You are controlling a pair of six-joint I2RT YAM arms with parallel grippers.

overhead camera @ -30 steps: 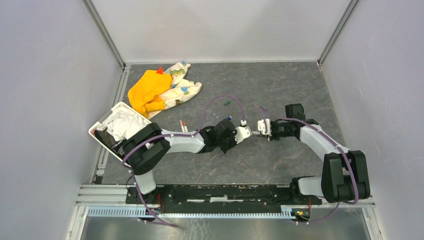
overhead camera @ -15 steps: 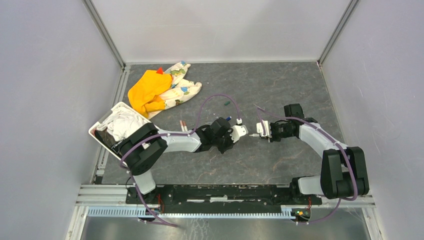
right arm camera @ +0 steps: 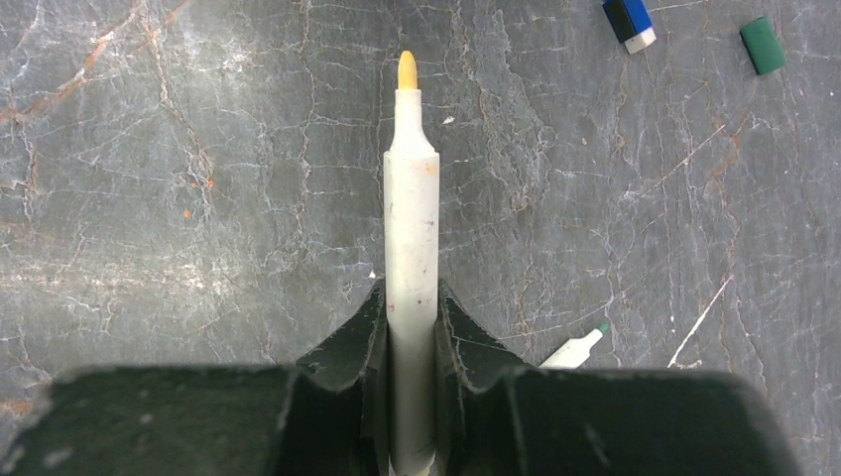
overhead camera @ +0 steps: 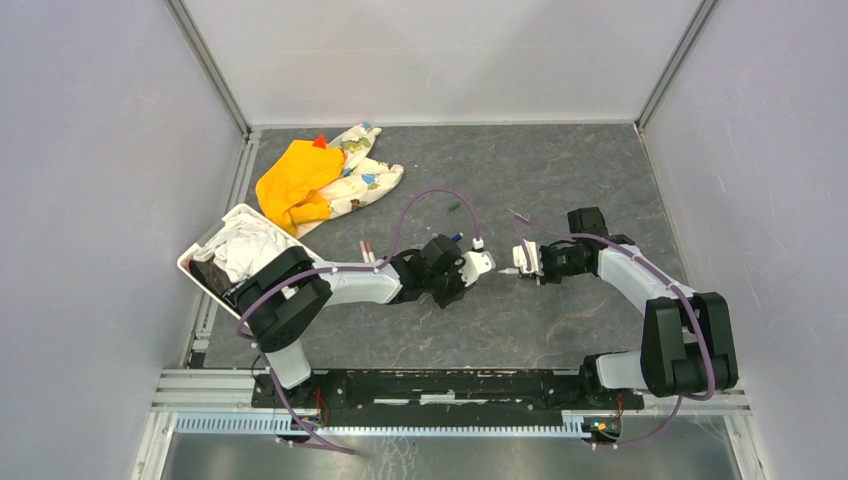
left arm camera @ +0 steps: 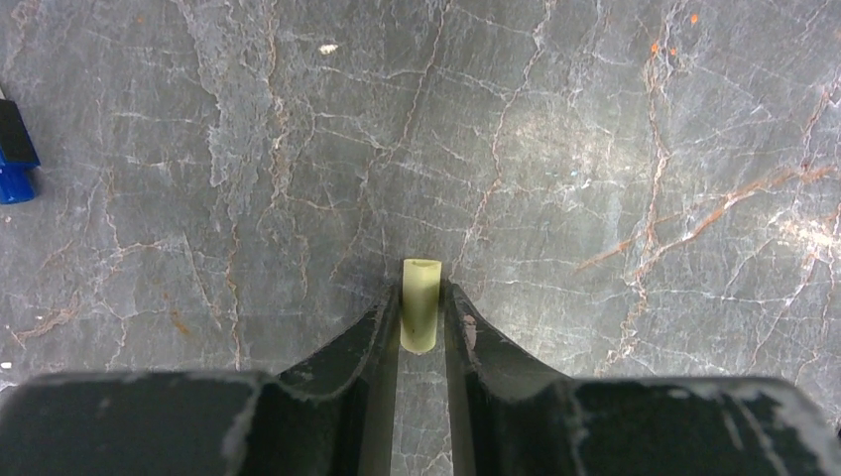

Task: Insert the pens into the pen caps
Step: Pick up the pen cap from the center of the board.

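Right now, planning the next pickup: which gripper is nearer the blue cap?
Left. The left gripper, holding the cream cap, is just beside the blue cap; the right gripper, holding a pen, is farther right.

Centre frame: left gripper [overhead camera: 487, 264] holding cream cap [left arm camera: 420, 302] pulled back leftward, opening gap from right gripper [overhead camera: 523, 266] and pen [right arm camera: 411, 228].

Four pens: one yellow-tipped pen [right arm camera: 412, 248], one green-tipped pen [right arm camera: 575, 347], and a pair of pens [overhead camera: 367, 251] lying side by side left of centre on the desk. Three pen caps: one cream cap [left arm camera: 420, 302], one blue cap [right arm camera: 629, 20], one dark green cap [right arm camera: 762, 45]. One thin bare stick [right arm camera: 699, 322]. Two cloths at the far left: one orange cloth [overhead camera: 290, 185], one patterned cloth [overhead camera: 365, 175]. One white bin [overhead camera: 184, 263] at the left edge.
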